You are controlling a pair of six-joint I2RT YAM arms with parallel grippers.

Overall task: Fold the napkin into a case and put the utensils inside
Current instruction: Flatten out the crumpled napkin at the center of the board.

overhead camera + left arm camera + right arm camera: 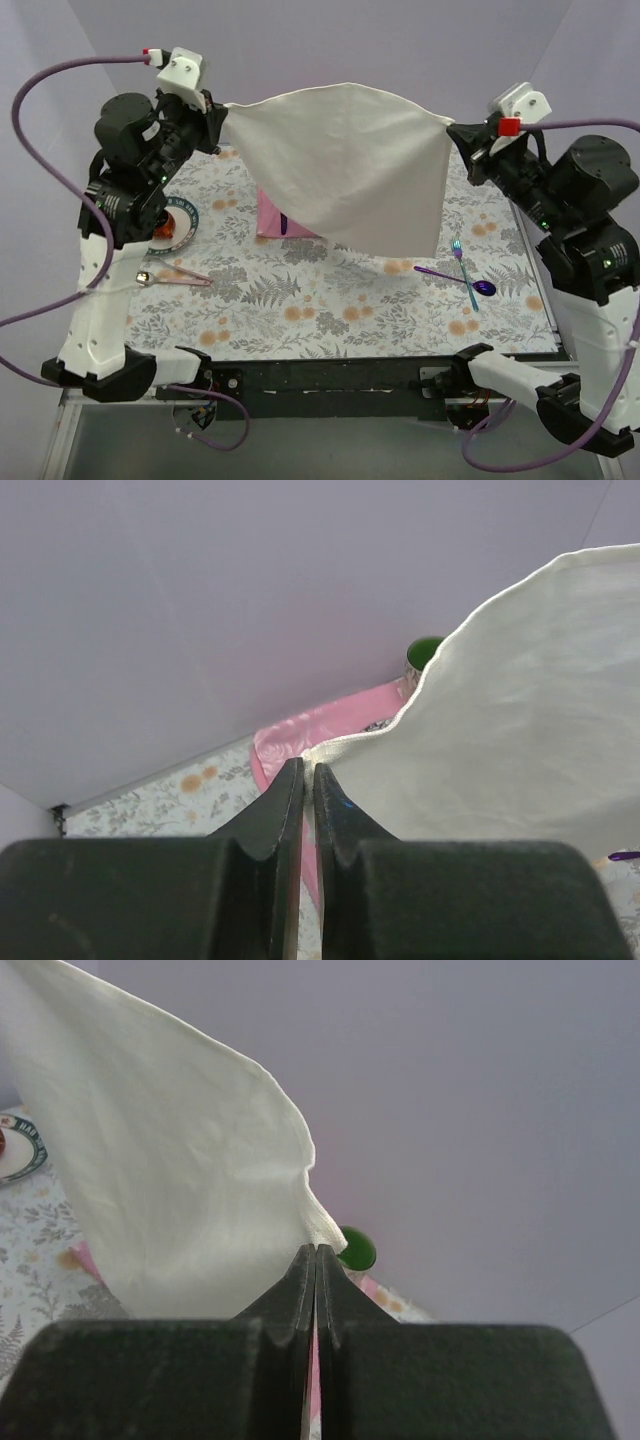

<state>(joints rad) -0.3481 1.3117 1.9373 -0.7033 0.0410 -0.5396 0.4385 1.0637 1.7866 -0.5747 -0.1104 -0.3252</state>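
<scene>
The napkin (345, 165) hangs spread in the air above the table (300, 310), stretched between the two arms by its upper corners. The left gripper (220, 118) is clamped on one corner and the right gripper (456, 134) on the other (each wrist view shows the jaws pressed together with the cloth edge pinched between them). The napkin's lower edge dangles over the pink placemat (268, 215). The utensils (463, 273) lie crossed on the table to the right, apart from the cloth. This looks like the opening step, spreading the cloth before any fold, and no case is formed yet. The next move likely calls for lowering both corners together under even tension, so the napkin lands flat and clear of the utensils.
</scene>
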